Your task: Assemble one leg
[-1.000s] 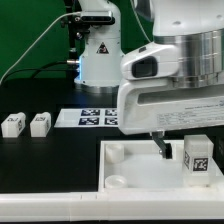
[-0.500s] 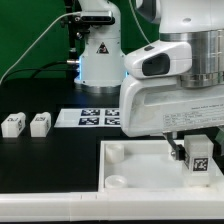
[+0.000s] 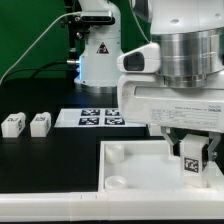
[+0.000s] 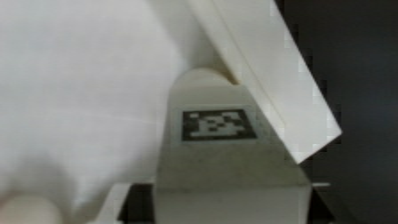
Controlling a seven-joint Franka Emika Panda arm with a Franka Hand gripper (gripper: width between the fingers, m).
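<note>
A leg [image 3: 192, 160], a small white block with a black-and-white tag, stands upright at the right end of the large white plate [image 3: 135, 165]. My gripper [image 3: 192, 150] is shut on it from above, one dark finger [image 3: 174, 146] on each side. In the wrist view the leg [image 4: 199, 140] runs up from between the jaws of my gripper [image 4: 222, 205], with its tag facing the camera and its far end against the plate [image 4: 71, 90] near the plate's raised edge [image 4: 267, 80]. Two more legs [image 3: 13, 124] [image 3: 40, 123] lie on the black table at the exterior view's left.
The marker board [image 3: 98, 119] lies flat behind the plate. The arm's white base [image 3: 98, 55] stands at the back with cables beside it. Round sockets [image 3: 115, 150] [image 3: 117, 181] show at the plate's left corners.
My wrist has turned over the plate with the leg in the jaws. The leg has shifted slightly to the exterior view's left and its tag has turned toward that side.
</note>
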